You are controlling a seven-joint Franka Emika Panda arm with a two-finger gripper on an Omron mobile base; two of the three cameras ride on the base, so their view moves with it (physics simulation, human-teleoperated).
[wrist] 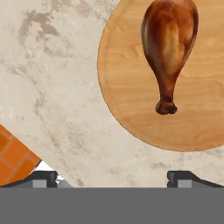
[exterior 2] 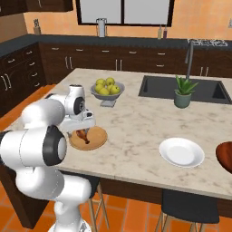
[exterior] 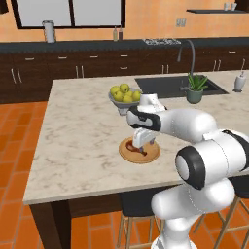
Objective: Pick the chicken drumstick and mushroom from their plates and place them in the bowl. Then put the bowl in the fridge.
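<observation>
The chicken drumstick (wrist: pixel 168 43) lies golden-brown on the wooden plate (wrist: pixel 131 87), its bone end pointing toward my fingers. My gripper (wrist: pixel 111 177) hovers just above the plate's edge, open, its tips wide apart with nothing between them. From the base cameras, the gripper (exterior: pixel 143 140) (exterior 2: pixel 79 124) partly covers the drumstick (exterior: pixel 131 145) (exterior 2: pixel 82 134) on the plate (exterior: pixel 148 155) (exterior 2: pixel 96 139). The white plate (exterior 2: pixel 182 152) sits to the right with nothing visible on it. The reddish-brown bowl (exterior 2: pixel 225 156) pokes in at the right edge. The mushroom and the fridge are out of view.
A grey pedestal bowl of yellow-green fruit (exterior: pixel 124 96) (exterior 2: pixel 107 89) stands just behind the wooden plate. Further right are the sink (exterior: pixel 172 85), a potted plant (exterior: pixel 196 88) (exterior 2: pixel 183 93) and a soap dispenser (exterior: pixel 239 81). The island's front edge is close to the plate; stools stand below.
</observation>
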